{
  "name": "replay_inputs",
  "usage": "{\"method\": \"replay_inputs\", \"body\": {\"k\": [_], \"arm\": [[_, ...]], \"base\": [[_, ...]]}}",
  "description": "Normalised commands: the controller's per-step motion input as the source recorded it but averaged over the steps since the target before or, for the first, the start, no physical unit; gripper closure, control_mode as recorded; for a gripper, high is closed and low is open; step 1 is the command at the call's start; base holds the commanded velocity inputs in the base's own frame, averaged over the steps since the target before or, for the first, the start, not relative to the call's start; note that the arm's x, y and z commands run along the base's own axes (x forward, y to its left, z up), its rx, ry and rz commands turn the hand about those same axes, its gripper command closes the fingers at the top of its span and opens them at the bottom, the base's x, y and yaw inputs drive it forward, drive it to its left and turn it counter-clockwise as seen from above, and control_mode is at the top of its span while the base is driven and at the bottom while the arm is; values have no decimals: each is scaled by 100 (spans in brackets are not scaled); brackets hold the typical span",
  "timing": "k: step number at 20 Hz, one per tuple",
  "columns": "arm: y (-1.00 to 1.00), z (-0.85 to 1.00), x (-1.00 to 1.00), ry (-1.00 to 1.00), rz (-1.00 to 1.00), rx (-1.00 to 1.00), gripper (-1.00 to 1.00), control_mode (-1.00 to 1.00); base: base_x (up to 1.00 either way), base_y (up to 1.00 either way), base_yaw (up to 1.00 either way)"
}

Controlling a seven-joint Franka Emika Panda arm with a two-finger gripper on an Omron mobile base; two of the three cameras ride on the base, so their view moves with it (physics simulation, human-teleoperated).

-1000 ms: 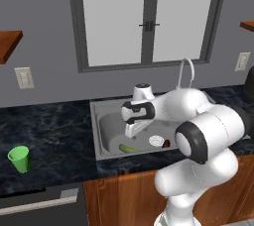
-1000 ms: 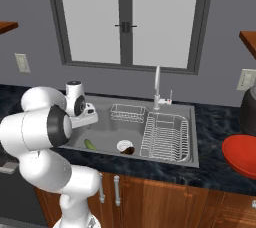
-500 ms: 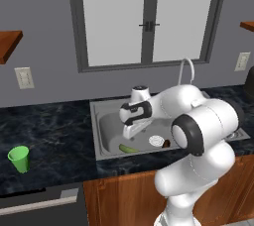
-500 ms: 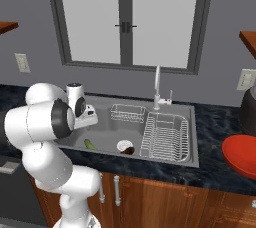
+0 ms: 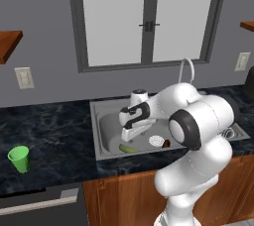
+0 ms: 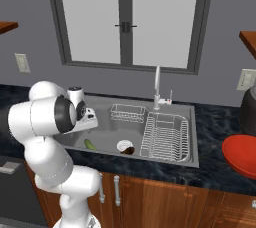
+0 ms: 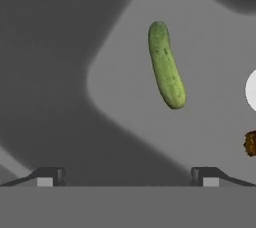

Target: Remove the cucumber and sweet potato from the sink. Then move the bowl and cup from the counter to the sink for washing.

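Cucumber [image 7: 166, 65] lies on the grey floor of the sink [image 5: 106, 121], in the upper middle of the hand view, with the sweet potato [image 7: 250, 143] at the right edge beside the white drain [image 7: 251, 90]. Gripper [image 7: 127, 174] hangs above with its jaws spread wide, holding nothing. Green cup [image 5: 19, 158] stands on the counter [image 5: 49, 136] at the lower left of the left base view; the red bowl [image 6: 241, 155] sits at the right edge of the right base view.

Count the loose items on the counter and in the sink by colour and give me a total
Green: 2, the light-green curved cucumber and the bright green tapered cup
Red: 1, the wide shallow red bowl
Reddish-brown: 1, the small dark sweet potato
Total: 4
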Motion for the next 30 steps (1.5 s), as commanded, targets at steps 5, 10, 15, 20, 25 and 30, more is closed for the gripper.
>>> {"method": "replay_inputs", "body": {"k": [5,10,15,20,25,30], "arm": [[0,-17,6,0,-5,0,-100,-100],[0,-17,8,0,-3,0,-100,-100],[0,-16,11,0,-2,0,-100,-100],[1,-15,12,0,-1,0,-100,-100],[3,-14,12,0,0,0,-100,-100],[4,-15,10,0,0,0,-100,-100]], "base": [[0,0,0],[0,0,0],[0,0,0],[0,0,0],[0,0,0],[0,0,0]]}}
